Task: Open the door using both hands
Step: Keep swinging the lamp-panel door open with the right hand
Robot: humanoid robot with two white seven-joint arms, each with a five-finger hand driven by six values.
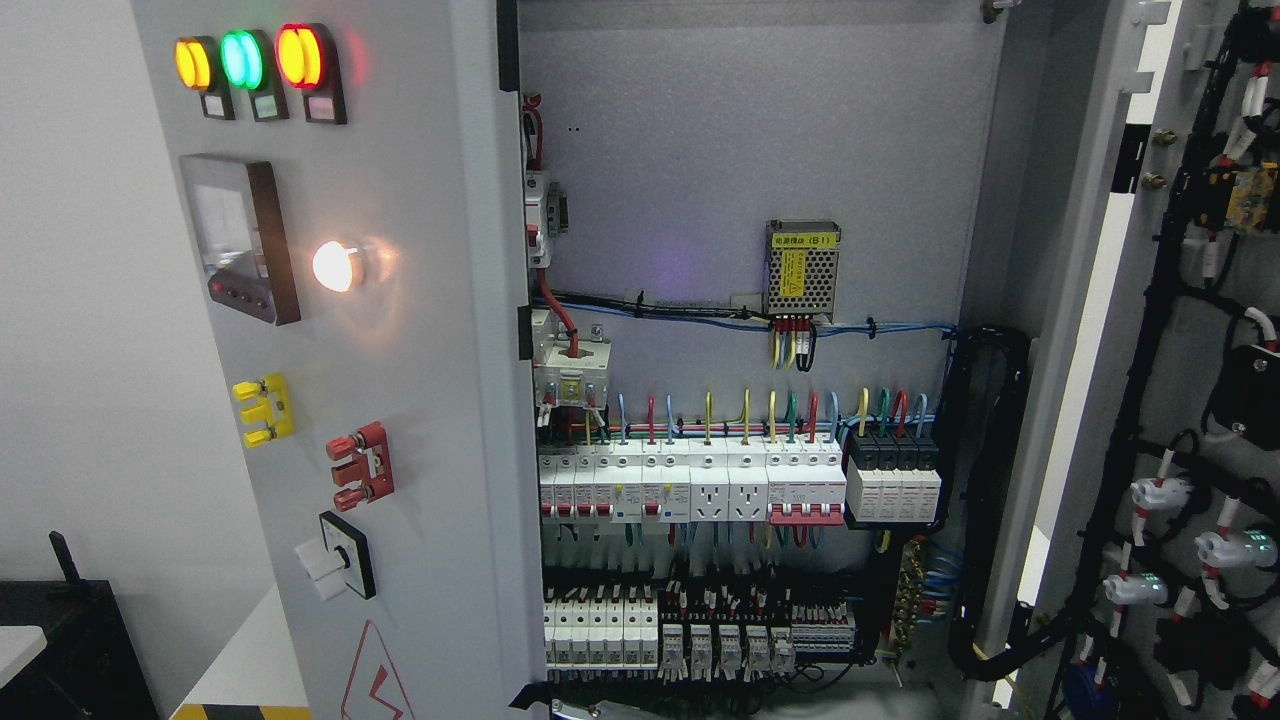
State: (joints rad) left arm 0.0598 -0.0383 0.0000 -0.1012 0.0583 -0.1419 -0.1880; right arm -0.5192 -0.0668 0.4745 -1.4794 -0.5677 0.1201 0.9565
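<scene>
Two doors of the cabinet (745, 130) stand swung wide: the left door (400, 400), its outer face turned toward the camera with three lit lamps (245, 60) near its top edge, a meter (245, 240), a glowing white lamp (335, 266) and a rotary switch (340, 560) lower down; and the right door (1190, 400), seen from its inner face with black wiring looms and lamp backs along it. Between them the interior is mostly exposed: a row of breakers (700, 485) across the middle, a small power supply (802, 268) higher on the back panel, and terminal blocks near the bottom edge.

Judging from how the doors lie, the opening step looks not quite finished; the left door still covers the left strip of the interior. The next move would call for no more than a light push on a door's free edge to take it to its stop, keeping clear of the switches on the left door's face and the loose wiring on the right one.

Only part of one hand shows in the head view, at the bottom edge. Nothing can be said of how its fingers stand, but it is at the left door's free edge in what is visible.
</scene>
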